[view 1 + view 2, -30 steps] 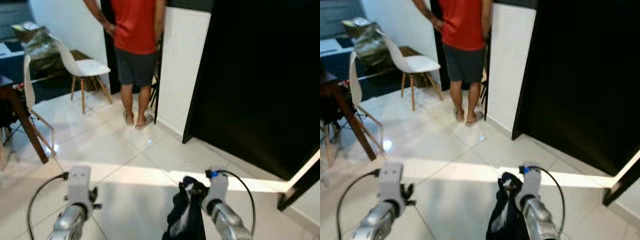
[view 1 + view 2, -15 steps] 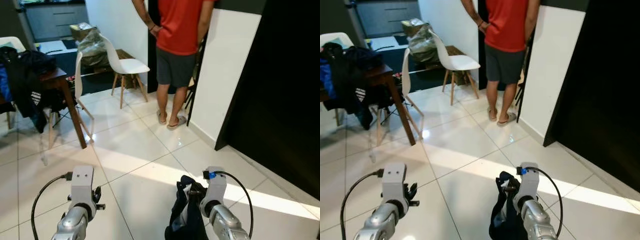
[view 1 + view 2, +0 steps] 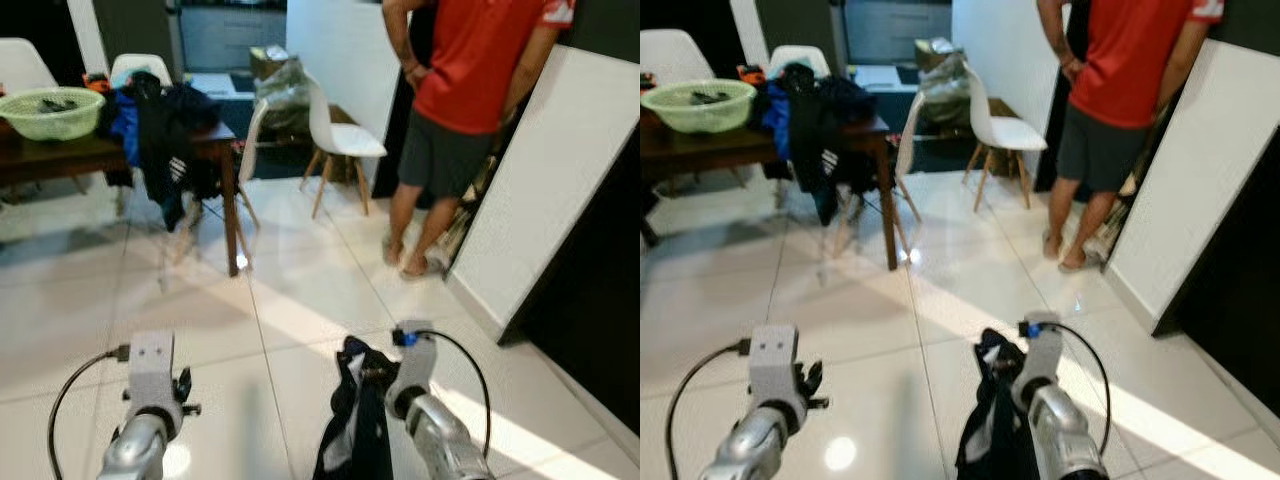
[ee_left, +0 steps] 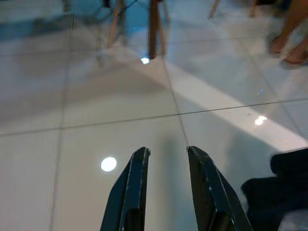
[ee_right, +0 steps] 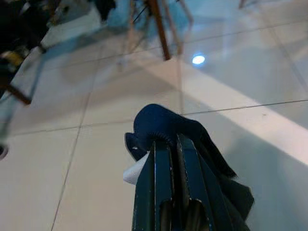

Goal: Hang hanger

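Over glossy white tile floor (image 3: 200, 320), right gripper (image 5: 169, 144) clamping dark garment (image 3: 350, 420), left gripper (image 4: 166, 154) parted, empty.

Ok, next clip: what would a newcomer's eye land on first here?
Most likely the dark garment hanging low in the middle from the shut right hand, over the pale tiled floor. Next, a person in a red shirt standing at upper right beside the white wall, and the clothes-heaped wooden table with a green basket at upper left.
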`<state>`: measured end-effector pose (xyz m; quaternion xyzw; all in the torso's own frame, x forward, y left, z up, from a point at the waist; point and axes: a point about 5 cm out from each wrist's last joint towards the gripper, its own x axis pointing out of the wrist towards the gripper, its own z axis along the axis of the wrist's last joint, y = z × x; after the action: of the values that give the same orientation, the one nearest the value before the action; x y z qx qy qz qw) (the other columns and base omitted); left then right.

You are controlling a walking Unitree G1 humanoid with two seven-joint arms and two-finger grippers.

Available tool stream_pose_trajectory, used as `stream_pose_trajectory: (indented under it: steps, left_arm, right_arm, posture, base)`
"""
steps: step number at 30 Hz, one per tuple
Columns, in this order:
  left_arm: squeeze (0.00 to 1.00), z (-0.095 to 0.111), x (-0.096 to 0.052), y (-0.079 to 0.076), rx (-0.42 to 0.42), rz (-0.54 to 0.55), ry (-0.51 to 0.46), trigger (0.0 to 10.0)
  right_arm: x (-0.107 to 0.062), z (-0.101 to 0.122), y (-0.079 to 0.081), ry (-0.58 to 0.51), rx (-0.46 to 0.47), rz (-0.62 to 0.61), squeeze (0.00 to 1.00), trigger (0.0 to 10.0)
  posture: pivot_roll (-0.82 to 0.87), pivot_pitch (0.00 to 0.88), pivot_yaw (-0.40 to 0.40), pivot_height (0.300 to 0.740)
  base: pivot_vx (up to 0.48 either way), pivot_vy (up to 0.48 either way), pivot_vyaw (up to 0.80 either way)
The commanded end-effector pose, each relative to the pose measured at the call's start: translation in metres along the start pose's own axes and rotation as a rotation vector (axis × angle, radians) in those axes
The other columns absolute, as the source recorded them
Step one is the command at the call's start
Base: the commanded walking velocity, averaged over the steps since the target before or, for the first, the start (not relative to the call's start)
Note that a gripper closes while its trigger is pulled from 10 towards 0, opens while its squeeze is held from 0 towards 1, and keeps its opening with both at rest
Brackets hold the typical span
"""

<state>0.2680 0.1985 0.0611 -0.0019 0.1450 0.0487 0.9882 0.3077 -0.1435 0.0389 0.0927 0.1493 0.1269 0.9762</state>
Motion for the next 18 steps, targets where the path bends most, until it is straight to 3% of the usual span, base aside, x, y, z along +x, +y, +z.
stream_pose_trajectory:
  steps: [1, 8, 11, 13, 15, 18]
  left_arm:
    - [0.0, 0.001, -0.001, -0.003, 0.0, -0.01, -0.01, 10.0]
    - [0.0, 0.01, -0.002, -0.002, 0.023, 0.001, -0.057, 10.0]
    - [0.0, 0.019, -0.001, -0.002, 0.021, 0.007, -0.092, 10.0]
    - [0.0, 0.027, 0.0, -0.003, 0.013, 0.009, -0.12, 10.0]
    - [0.0, 0.053, 0.003, -0.006, -0.007, 0.009, -0.194, 10.0]
    - [0.0, 0.063, 0.004, -0.008, 0.005, -0.003, -0.224, 10.0]
  right_arm:
    - [0.001, 0.008, -0.004, -0.025, 0.01, -0.008, 0.0, 10.0]
    - [0.007, 0.029, 0.003, -0.086, 0.019, 0.056, 0.0, 10.0]
    - [0.011, 0.051, 0.015, -0.15, 0.027, 0.119, 0.0, 10.0]
    - [0.013, 0.063, 0.019, -0.186, 0.028, 0.139, 0.0, 10.0]
    - [0.017, 0.083, 0.025, -0.228, -0.018, 0.158, 0.0, 10.0]
    - [0.017, 0.09, 0.026, -0.241, -0.054, 0.158, 0.0, 10.0]
  posture:
    - [0.0, 0.026, -0.1, 0.735]
    - [0.01, 0.033, -0.096, 0.735]
    - [0.01, 0.034, -0.102, 0.735]
    - [0.01, 0.036, -0.105, 0.735]
    - [0.02, 0.038, -0.112, 0.735]
    - [0.02, 0.039, -0.116, 0.735]
  base:
    - [0.0, 0.0, 0.8]
    - [0.0, 0.0, 0.8]
    - [0.0, 0.0, 0.75]
    - [0.0, 0.0, 0.0]
    - [0.0, 0.0, 0.0]
    - [0.0, 0.0, 0.0]
